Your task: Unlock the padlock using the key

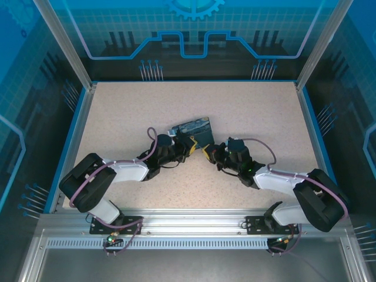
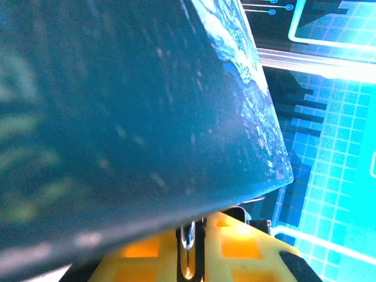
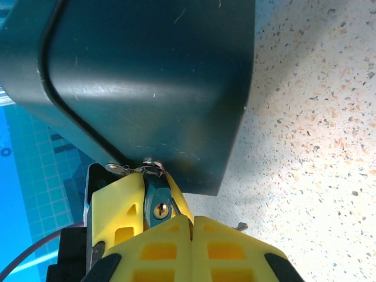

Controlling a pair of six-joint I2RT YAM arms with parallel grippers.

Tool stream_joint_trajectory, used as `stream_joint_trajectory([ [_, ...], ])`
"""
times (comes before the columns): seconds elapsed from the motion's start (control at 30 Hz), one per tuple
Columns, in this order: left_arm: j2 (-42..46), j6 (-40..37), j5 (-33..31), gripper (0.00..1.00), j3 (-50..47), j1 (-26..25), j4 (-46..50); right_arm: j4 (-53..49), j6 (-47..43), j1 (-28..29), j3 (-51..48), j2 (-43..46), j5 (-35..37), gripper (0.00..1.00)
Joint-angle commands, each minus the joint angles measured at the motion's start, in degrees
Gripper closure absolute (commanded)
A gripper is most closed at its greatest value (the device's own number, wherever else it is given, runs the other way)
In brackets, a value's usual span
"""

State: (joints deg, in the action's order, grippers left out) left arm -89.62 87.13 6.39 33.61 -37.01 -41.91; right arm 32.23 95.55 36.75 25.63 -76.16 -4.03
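Note:
The blue painted box (image 1: pixel 191 129) lies mid-table, and its dark side (image 3: pixel 147 76) looms over both wrist cameras. On its hasp hangs the teal padlock (image 3: pixel 154 197), brass keyhole facing the right wrist camera. My left gripper (image 1: pixel 189 145) is shut on the padlock, whose silver shackle (image 2: pixel 188 244) shows between its yellow fingers (image 2: pixel 247 247). My right gripper (image 3: pixel 191 218) is shut just below the padlock, with a thin dark piece visible at the top of its seam. The key (image 3: pixel 239 226), a thin grey sliver, pokes out beside the right finger over the table; whether it is held I cannot tell.
Speckled beige tabletop (image 1: pixel 247 111) stretches around the box, bounded by a blue rim and glass walls (image 1: pixel 194 35). Both arms meet at the box's near edge, wrists almost touching.

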Motion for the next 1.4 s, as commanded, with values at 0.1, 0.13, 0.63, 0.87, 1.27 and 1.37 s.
stream_joint_trajectory([
  [0.1,-0.5,1.1,-0.3,1.00,1.6,-0.4,-2.5,2.1,-0.8,1.0,2.2,-0.9,-0.1,1.00],
  [0.13,-0.6,1.2,-0.2,1.00,1.5,-0.4,-2.7,2.1,-0.8,1.0,2.2,-0.9,-0.1,1.00],
  [0.63,-1.0,1.4,-0.1,1.00,1.4,-0.6,-3.5,2.6,-1.2,1.1,3.2,-2.2,-0.4,1.00],
  [0.87,-1.2,1.4,0.0,1.00,1.6,-0.9,-3.5,4.7,-1.4,1.5,4.7,-4.3,-1.5,1.00],
  [1.27,-1.2,0.9,-0.2,1.00,1.6,-1.0,-2.4,1.6,-3.6,1.5,5.1,-0.9,-0.6,1.00],
  [1.37,-1.1,0.5,-0.4,1.00,1.5,-1.0,-1.9,0.6,-4.1,1.3,5.1,0.1,-0.5,1.00],
])
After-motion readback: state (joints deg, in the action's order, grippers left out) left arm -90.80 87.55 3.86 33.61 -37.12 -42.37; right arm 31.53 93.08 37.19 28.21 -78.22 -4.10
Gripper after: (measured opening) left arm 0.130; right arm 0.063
